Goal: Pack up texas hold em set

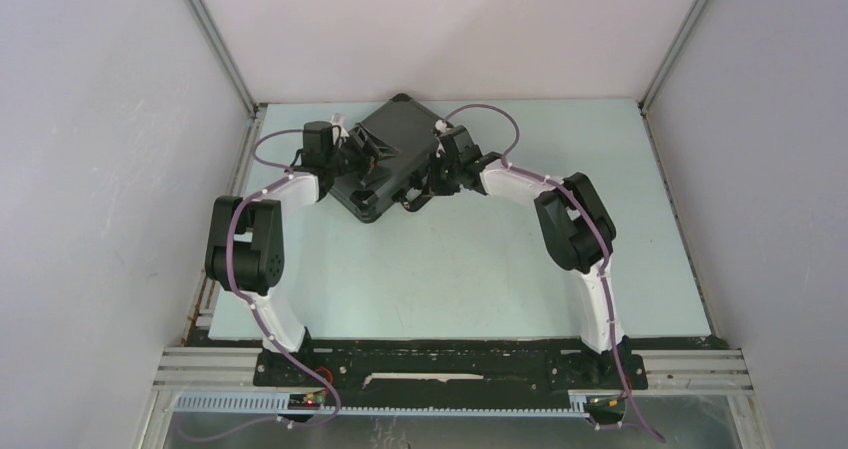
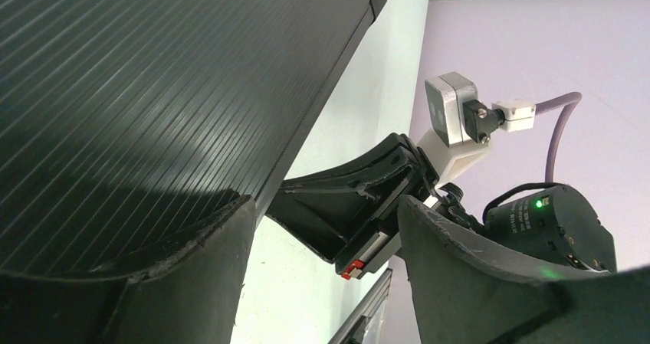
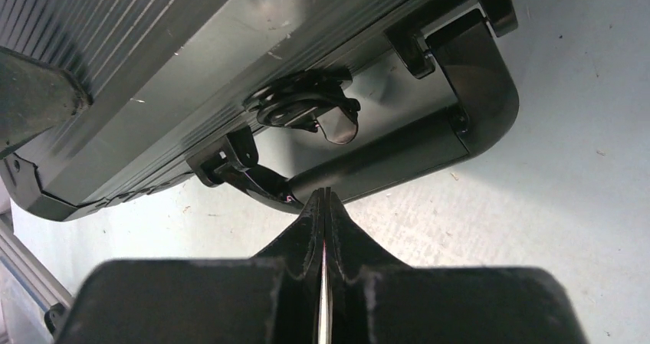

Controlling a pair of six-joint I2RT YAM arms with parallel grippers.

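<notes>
While the closed briefcase (image 1: 388,154) sat upper centre, the right pincer (image 3: 325,198) hung pinched empty by its handle (image 3: 398,156); the left pincer (image 2: 326,202), spread wide, seemingly steadied it.

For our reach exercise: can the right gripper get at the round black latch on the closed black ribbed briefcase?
Probably yes: the shut right gripper points at the black carry handle, and the round latch just beyond is uncovered.
</notes>
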